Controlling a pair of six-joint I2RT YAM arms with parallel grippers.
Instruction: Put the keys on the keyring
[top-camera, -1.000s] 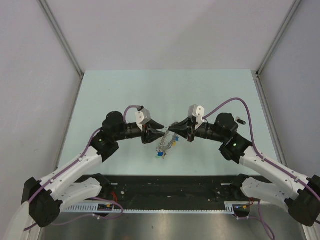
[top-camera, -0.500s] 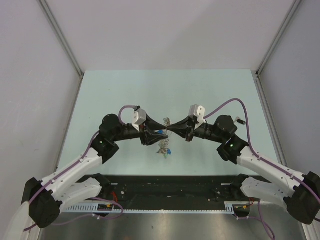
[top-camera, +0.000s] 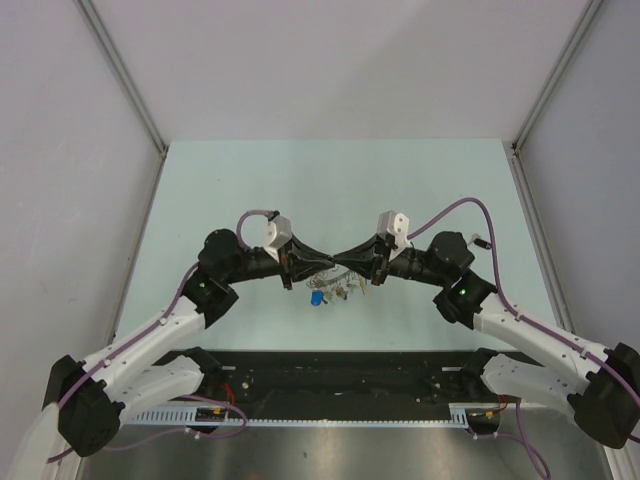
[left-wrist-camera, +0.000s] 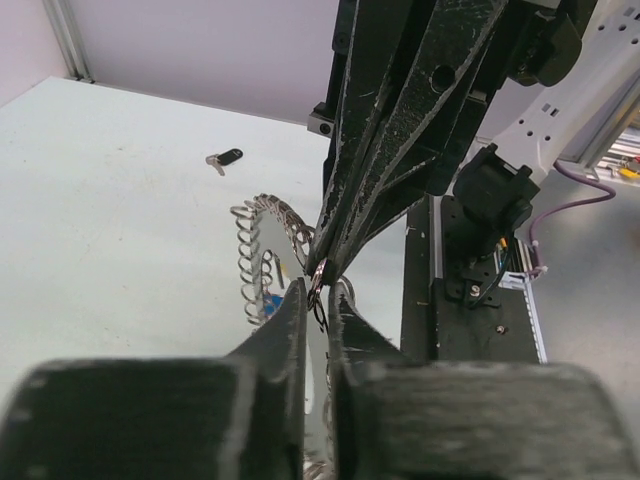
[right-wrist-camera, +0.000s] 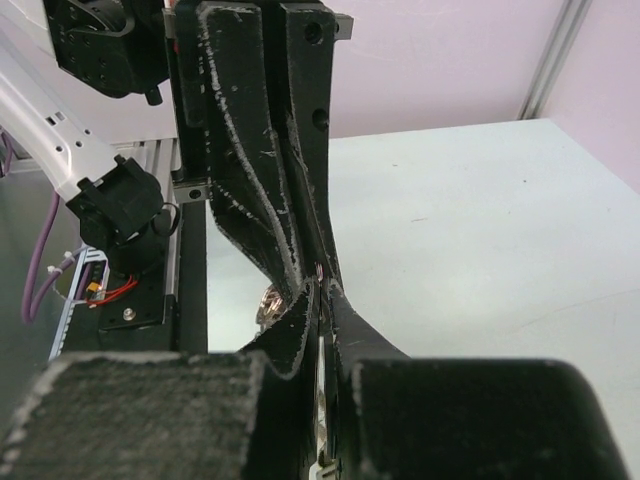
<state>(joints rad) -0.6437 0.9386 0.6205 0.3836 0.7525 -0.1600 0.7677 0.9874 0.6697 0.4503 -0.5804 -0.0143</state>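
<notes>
In the top view my left gripper (top-camera: 324, 265) and right gripper (top-camera: 347, 266) meet tip to tip above the middle of the table. Both are shut on the keyring (top-camera: 338, 289), a grey coiled loop that hangs below them with a blue-headed key (top-camera: 316, 297) and other small keys on it. In the left wrist view my fingers (left-wrist-camera: 296, 300) pinch a thin wire loop right under the right gripper's closed tips, with the coil (left-wrist-camera: 262, 250) behind. In the right wrist view my gripper (right-wrist-camera: 320, 296) touches the left gripper's tips. A black-headed key (left-wrist-camera: 226, 157) lies loose on the table.
The black key also shows in the top view (top-camera: 482, 241), close to the right arm's elbow. The pale green table (top-camera: 330, 180) is walled at the back and both sides. A black rail (top-camera: 340, 372) with the arm bases runs along the near edge.
My left gripper has shut its fingers at the right gripper's tips. The hanging keyring has bunched up and swung, and the blue key has shifted left and up.
</notes>
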